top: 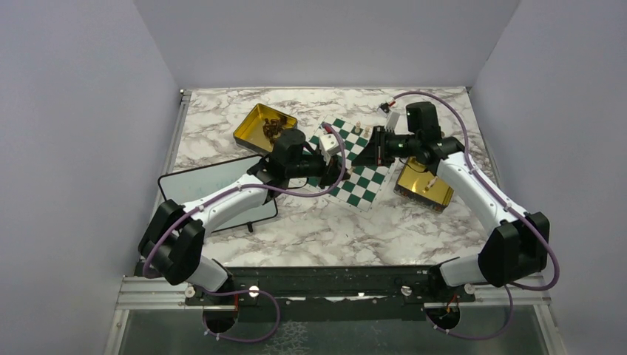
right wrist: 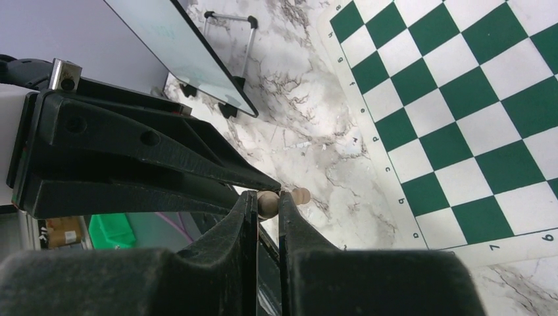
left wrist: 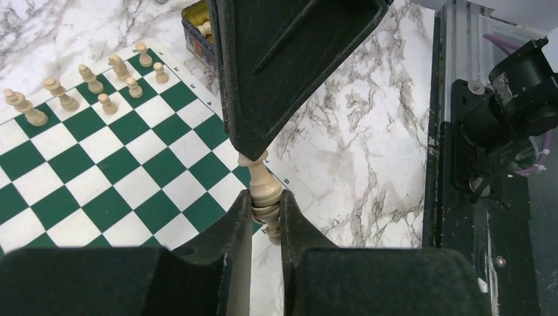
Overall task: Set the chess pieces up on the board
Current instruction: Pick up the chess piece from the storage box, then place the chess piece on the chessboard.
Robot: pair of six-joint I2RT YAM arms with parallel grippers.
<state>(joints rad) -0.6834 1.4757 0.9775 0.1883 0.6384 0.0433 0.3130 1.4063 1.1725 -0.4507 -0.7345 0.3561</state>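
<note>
One pale chess piece (left wrist: 266, 187) hangs in the air over the middle of the board (left wrist: 131, 178), with both grippers on it. My left gripper (left wrist: 265, 197) is shut on its ringed middle. My right gripper (right wrist: 266, 199) is shut on a rounded part of the same piece (right wrist: 268, 204), and its small knob end sticks out past one finger. In the top view the two grippers meet tip to tip, left gripper (top: 353, 151) and right gripper (top: 372, 150), above the board (top: 355, 188). Several pale pieces (left wrist: 85, 82) stand upright in two rows along the board's far edge.
A gold tin (top: 264, 127) holding dark pieces lies left of the board. A second gold tin (top: 424, 185) lies right of it, under the right arm. The black-framed whiteboard (top: 214, 194) stands at the left. The table's metal edge rail (left wrist: 454, 164) runs close by.
</note>
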